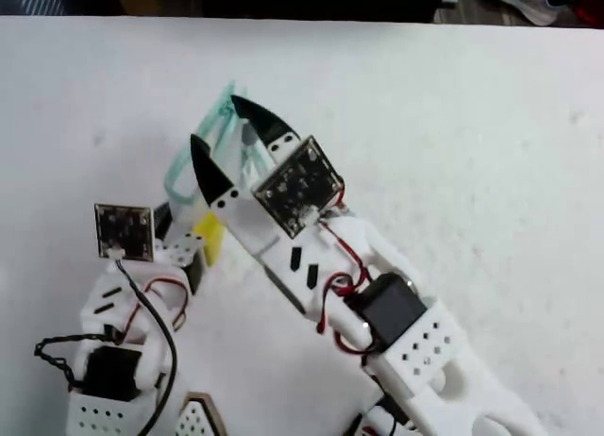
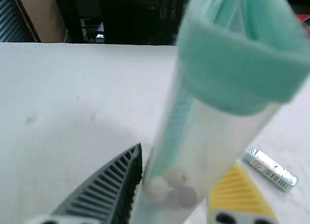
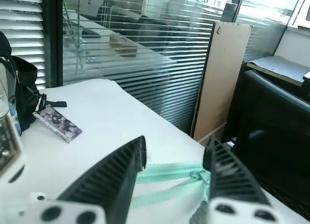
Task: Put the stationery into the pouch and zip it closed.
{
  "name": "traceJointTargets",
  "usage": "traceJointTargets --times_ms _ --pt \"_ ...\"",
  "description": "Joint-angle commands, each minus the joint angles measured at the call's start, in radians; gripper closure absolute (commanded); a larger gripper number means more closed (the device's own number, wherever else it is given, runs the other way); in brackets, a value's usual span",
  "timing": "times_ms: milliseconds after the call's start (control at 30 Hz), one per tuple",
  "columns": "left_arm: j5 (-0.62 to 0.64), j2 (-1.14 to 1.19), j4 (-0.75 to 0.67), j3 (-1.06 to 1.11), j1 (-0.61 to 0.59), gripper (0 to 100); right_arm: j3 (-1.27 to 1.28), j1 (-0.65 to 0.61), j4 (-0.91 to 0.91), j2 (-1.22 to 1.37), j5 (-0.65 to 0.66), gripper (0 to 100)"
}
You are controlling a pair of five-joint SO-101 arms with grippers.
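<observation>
Left wrist view shows the left gripper [image 2: 188, 158] clamped on the clear pouch [image 2: 213, 132] over the table [image 1: 472, 125]. The right gripper [image 3: 177, 142], spread wide, straddles the green zip [image 3: 169, 171]. It is best to grip it squarely, then draw straight along.

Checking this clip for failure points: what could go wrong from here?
A small item lies on the table outside the pouch; zipping now could leave it out. The right claw, open astride the zip tape, could close on tape alone. Tugging could slip the pouch from the left claw.
</observation>
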Motion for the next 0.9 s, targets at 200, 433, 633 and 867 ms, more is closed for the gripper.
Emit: traceJointTargets --times_ms 200,433,633,867 --pt "-0.003 -0.008 -0.035 -0.009 -0.028 78 -0.018 0.237 0.303 -0.008 0.000 81.9" --pt "0.084 -0.008 -0.060 -0.006 -0.122 78 0.127 0.292 0.375 0.136 0.000 81.9" --pt "0.089 -0.008 -0.061 -0.008 -0.154 78 0.124 0.251 0.286 0.444 0.000 81.9" --pt "0.089 -0.008 -0.061 -0.008 -0.154 78 0.124 0.173 0.154 0.696 0.000 81.9"
